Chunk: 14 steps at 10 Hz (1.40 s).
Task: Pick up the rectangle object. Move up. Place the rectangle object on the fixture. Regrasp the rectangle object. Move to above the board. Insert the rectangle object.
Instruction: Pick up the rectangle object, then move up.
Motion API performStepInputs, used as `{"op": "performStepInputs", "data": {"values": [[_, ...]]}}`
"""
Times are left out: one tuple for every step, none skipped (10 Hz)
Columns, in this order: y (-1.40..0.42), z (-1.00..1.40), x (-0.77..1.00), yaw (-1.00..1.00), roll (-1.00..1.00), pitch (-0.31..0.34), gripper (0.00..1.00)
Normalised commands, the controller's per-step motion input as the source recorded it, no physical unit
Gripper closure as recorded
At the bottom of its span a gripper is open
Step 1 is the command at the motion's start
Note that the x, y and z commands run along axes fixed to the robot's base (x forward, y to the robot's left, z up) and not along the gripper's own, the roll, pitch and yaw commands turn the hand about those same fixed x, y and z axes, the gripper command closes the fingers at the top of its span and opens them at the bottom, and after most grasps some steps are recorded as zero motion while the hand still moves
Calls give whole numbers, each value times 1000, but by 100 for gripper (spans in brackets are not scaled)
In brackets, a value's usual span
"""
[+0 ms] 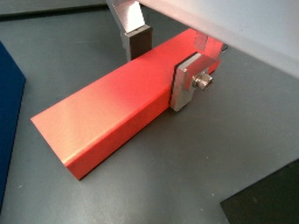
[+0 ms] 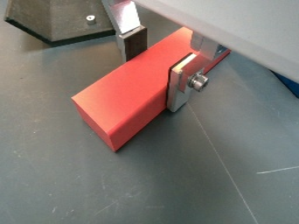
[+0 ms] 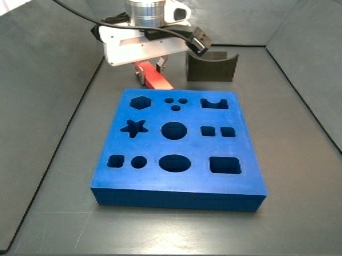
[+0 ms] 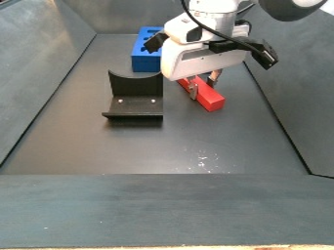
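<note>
On the grey worktop (image 3: 54,140), the blue board (image 3: 181,150) is the largest thing and lies just beside the gripper (image 3: 150,68), on the side away from the fixture; in a side view only its far corner (image 4: 144,47) shows behind the arm, and in a wrist view only a blue edge (image 1: 7,96) is in frame. The fixture (image 4: 132,98) stands near the gripper's other side, well apart from the board, with bare floor between; a wrist view cuts it off at the frame edge (image 2: 59,22). The gripper (image 4: 198,83) sits low over the floor, its white body hiding most of what is under it in both side views. The rectangle object (image 1: 117,109) lies flat on the floor between the fingers, its long axis running straight out from the gripper; its far end is free, with open floor around it. The plates close on its long sides near the middle: one finger (image 2: 184,83) presses flat against a side, the opposite finger (image 2: 133,42) shows behind it. The block is not yet lifted.
</note>
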Motion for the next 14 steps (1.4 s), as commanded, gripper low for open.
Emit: {"op": "performStepInputs", "data": {"values": [[0, 0, 0, 0, 0, 0, 100], [0, 0, 0, 0, 0, 0, 100], [0, 0, 0, 0, 0, 0, 100], [0, 0, 0, 0, 0, 0, 100], [0, 0, 0, 0, 0, 0, 100], [0, 0, 0, 0, 0, 0, 100], [0, 0, 0, 0, 0, 0, 100], [0, 0, 0, 0, 0, 0, 100], [0, 1000, 0, 0, 0, 0, 100], [43, 989, -62, 20, 11, 32, 100], [41, 928, -64, 14, 20, 35, 100], [28, 784, -47, -1, 39, 40, 100], [23, 669, -32, -10, 55, 51, 100], [19, 510, -23, -15, 76, 58, 100]]}}
